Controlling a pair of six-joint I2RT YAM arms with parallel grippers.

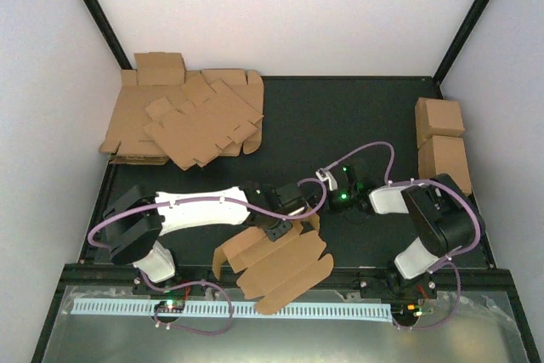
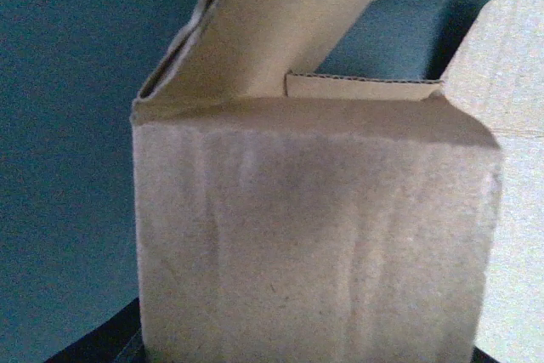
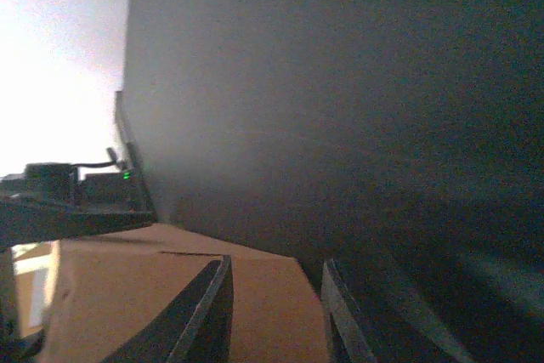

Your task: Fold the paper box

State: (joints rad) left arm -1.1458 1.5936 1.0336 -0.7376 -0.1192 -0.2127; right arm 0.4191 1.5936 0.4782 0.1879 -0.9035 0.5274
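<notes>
The paper box (image 1: 276, 268) is a brown die-cut piece, partly folded, lying at the table's near edge between the arm bases. My left gripper (image 1: 274, 232) sits over its upper edge. In the left wrist view a raised cardboard panel (image 2: 314, 235) fills the frame and hides the fingers, with a folded flap (image 2: 272, 31) behind it. My right gripper (image 1: 313, 207) reaches in from the right at the box's far right corner. In the right wrist view it (image 3: 276, 265) is open, its dark fingers (image 3: 212, 312) just over a corner of the box (image 3: 263, 312).
A heap of flat cardboard sheets (image 1: 183, 116) lies at the back left. Two cardboard cuboids (image 1: 442, 138) stand at the right edge. A white perforated strip (image 1: 110, 305) runs along the front rail. White walls enclose the black table (image 1: 340, 116).
</notes>
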